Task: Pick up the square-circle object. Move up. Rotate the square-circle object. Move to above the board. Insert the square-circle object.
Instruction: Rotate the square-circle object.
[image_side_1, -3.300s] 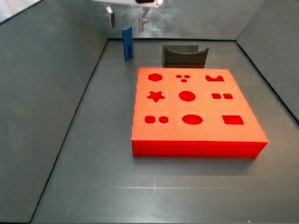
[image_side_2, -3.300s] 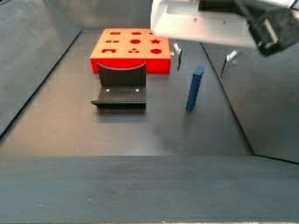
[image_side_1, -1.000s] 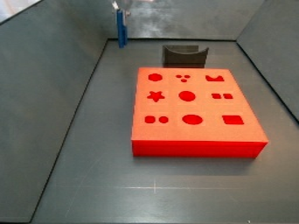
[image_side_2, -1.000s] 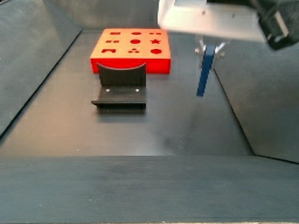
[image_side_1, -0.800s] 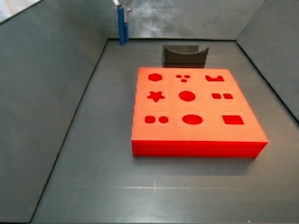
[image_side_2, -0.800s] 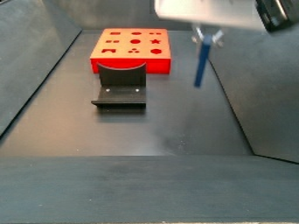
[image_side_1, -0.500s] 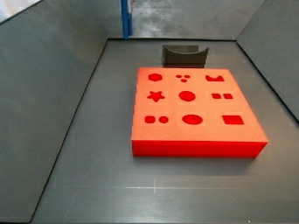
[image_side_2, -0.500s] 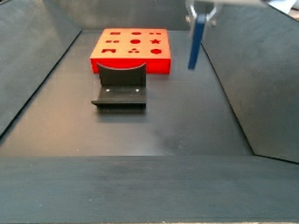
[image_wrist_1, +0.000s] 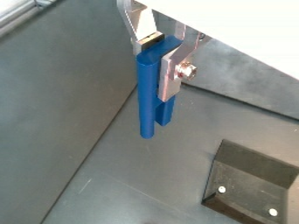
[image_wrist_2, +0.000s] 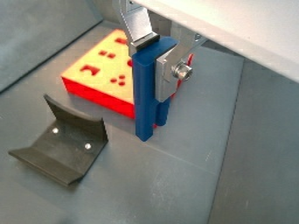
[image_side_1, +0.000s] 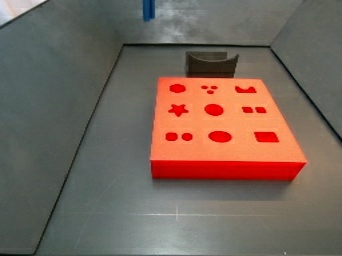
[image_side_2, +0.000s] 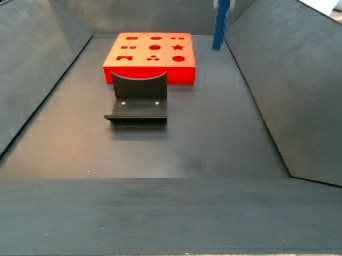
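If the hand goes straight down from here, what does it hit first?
Probably bare floor. The hand holds the blue peg upright, hanging below the fingers, so the peg's tip would touch first. The red board and fixture seem off to the side, though depth is unclear.

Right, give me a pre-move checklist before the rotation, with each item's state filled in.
1. Pincer shut on the blue peg: ok in both wrist views.
2. Peg lifted off the floor: ok; it hangs at the top edge of both side views.
3. Peg upright, not yet rotated: ok.
4. Red board holes unblocked: ok.
5. Fixture away from the peg: ok.
6. Peg above the board: not ok; it is off to the side.
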